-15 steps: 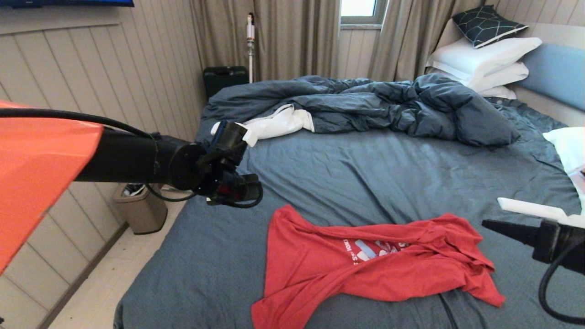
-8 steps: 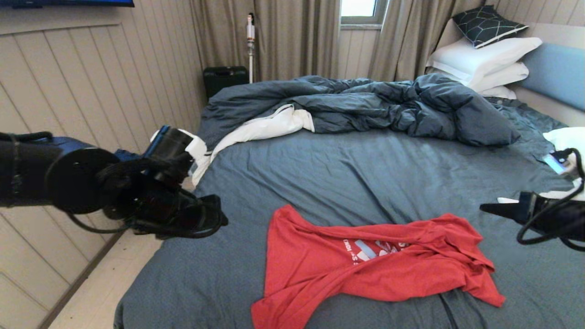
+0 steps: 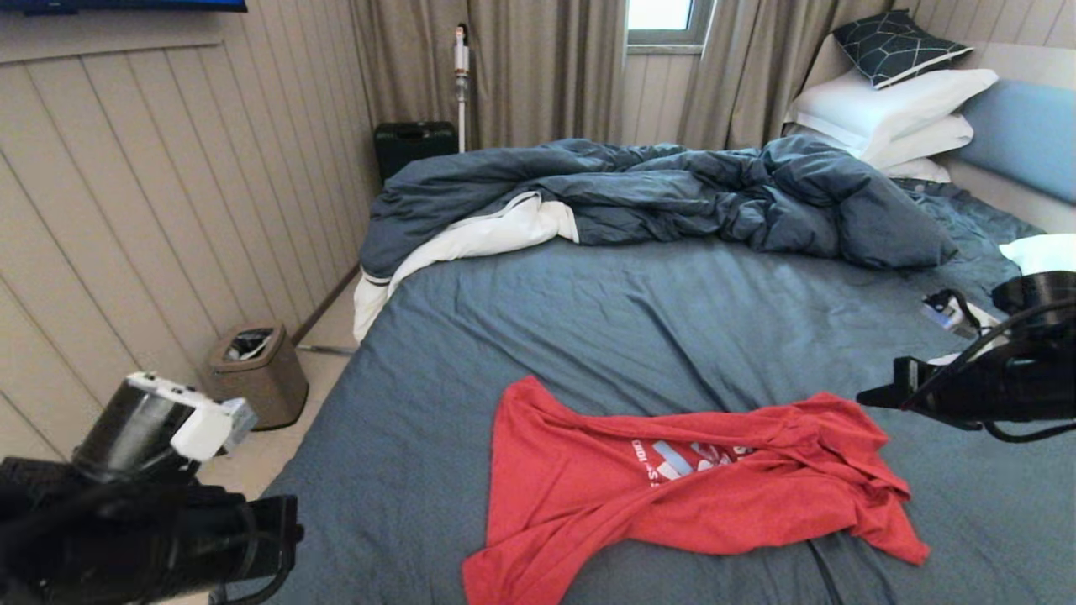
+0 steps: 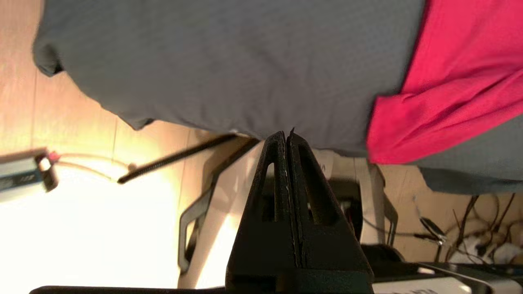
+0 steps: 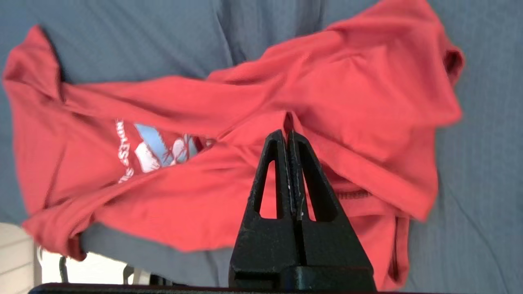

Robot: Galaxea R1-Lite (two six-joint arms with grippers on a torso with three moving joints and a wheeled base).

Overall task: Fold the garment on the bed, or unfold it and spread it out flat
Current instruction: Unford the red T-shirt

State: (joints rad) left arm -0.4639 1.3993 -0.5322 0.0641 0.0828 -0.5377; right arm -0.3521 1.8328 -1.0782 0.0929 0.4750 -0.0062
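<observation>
While the red T-shirt (image 3: pixel 681 487) lies crumpled on the near part of the bed (image 3: pixel 588 336), neither arm is touching it. It sits on the slate-blue sheet close to the foot edge, bunched into folds, with part of its white and light-blue chest print (image 3: pixel 672 460) showing between them. One corner hangs toward the bed's near edge.

The left pincer (image 4: pixel 287 136) is low at the left, off the side of the bed and well apart from the shirt; its two black fingers are pressed together with nothing between them. The right pincer (image 5: pixel 287 136) hangs above the shirt's right side, also shut tight and empty, its tip pointing toward the cloth without meeting it.

Farther back, a rumpled dark blue duvet (image 3: pixel 672 193) with white lining is heaped across the bed, and white pillows (image 3: pixel 891 109) are stacked against the light blue headboard (image 3: pixel 1025 134). A small bin (image 3: pixel 256 374) stands on the floor by the panelled wall
</observation>
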